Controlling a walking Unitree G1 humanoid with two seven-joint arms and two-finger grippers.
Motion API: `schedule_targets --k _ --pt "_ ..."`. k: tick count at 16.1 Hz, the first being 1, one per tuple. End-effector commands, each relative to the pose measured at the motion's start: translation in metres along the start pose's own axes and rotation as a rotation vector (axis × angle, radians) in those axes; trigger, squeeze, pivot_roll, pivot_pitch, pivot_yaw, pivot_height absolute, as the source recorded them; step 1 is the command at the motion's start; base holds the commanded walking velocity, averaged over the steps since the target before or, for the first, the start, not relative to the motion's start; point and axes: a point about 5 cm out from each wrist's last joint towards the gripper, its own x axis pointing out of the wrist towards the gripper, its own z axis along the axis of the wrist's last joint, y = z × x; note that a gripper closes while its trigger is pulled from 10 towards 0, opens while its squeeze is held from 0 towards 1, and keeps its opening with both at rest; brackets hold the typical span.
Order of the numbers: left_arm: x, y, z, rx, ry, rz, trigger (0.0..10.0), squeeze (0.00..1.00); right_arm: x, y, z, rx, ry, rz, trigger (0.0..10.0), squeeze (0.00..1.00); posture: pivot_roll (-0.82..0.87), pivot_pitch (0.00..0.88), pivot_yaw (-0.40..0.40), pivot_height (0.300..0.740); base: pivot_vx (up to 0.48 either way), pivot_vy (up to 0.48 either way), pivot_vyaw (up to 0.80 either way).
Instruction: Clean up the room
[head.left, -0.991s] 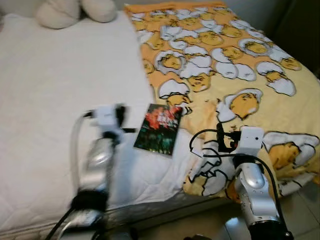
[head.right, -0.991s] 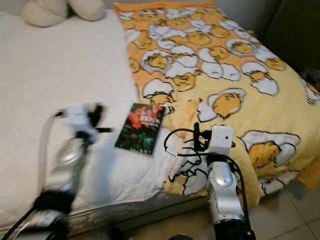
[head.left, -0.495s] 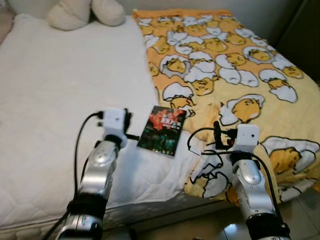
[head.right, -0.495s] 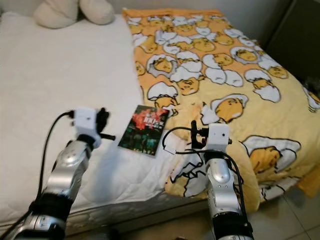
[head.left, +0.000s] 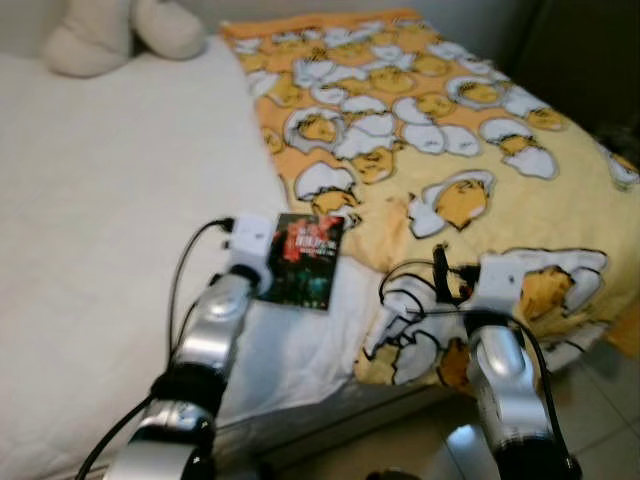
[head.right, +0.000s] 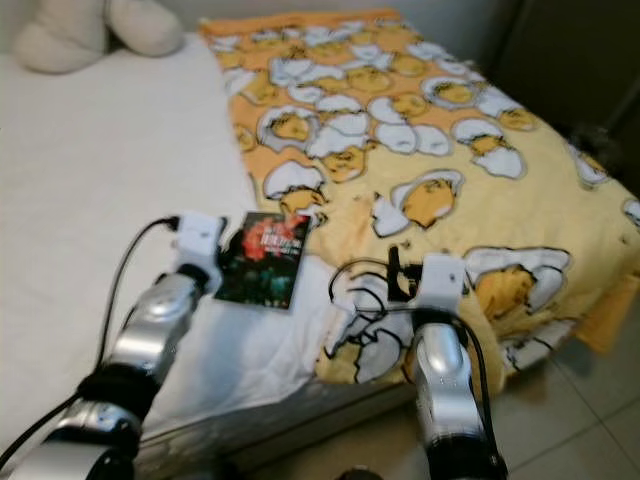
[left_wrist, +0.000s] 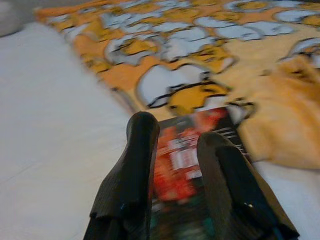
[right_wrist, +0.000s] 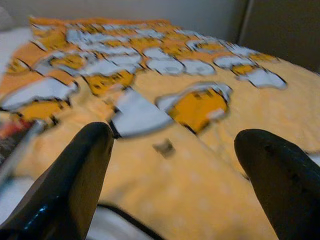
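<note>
A book (head.left: 306, 258) with a dark cover and red print lies flat on the white bed sheet (head.left: 100, 200), beside the edge of the yellow egg-print blanket (head.left: 450, 130). My left gripper (left_wrist: 175, 131) is open and hovers at the book's near left edge, with the cover (left_wrist: 187, 160) visible between its black fingers (left_wrist: 136, 165). Its white wrist block (head.left: 250, 238) sits against the book's left side. My right gripper (right_wrist: 172, 142) is wide open over the blanket's front part, holding nothing. Its wrist (head.left: 495, 280) hangs near the bed's front edge.
A cream stuffed toy (head.left: 110, 30) rests at the head of the bed. The blanket drapes over the bed's front right corner (head.left: 420, 350). Pale floor tiles (head.left: 600, 400) lie at the lower right and dark furniture (head.left: 580, 50) stands at the far right.
The camera has shifted. My left gripper has moved right, from beside the book to its left edge. The right arm holds about the same pose.
</note>
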Motion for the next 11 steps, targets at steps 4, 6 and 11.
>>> schedule_targets --k 4,6,11 --pt "0.004 0.001 -0.001 -0.005 0.010 0.021 10.0 1.00 -0.001 -0.003 0.004 -0.012 -0.024 -0.009 10.0 0.00 -0.04 0.000 0.024 0.740 0.000 0.000 0.00" --pt "0.005 -0.001 -0.008 -0.057 0.046 0.038 10.0 1.00 -0.003 -0.004 0.004 -0.015 -0.025 -0.007 10.0 0.00 -0.05 0.000 0.023 0.740 0.000 0.000 0.00" --pt "0.006 -0.002 -0.014 -0.076 0.077 0.042 10.0 1.00 -0.006 -0.007 0.003 -0.022 -0.022 -0.010 10.0 0.00 -0.06 0.000 0.023 0.740 0.000 0.000 0.00"
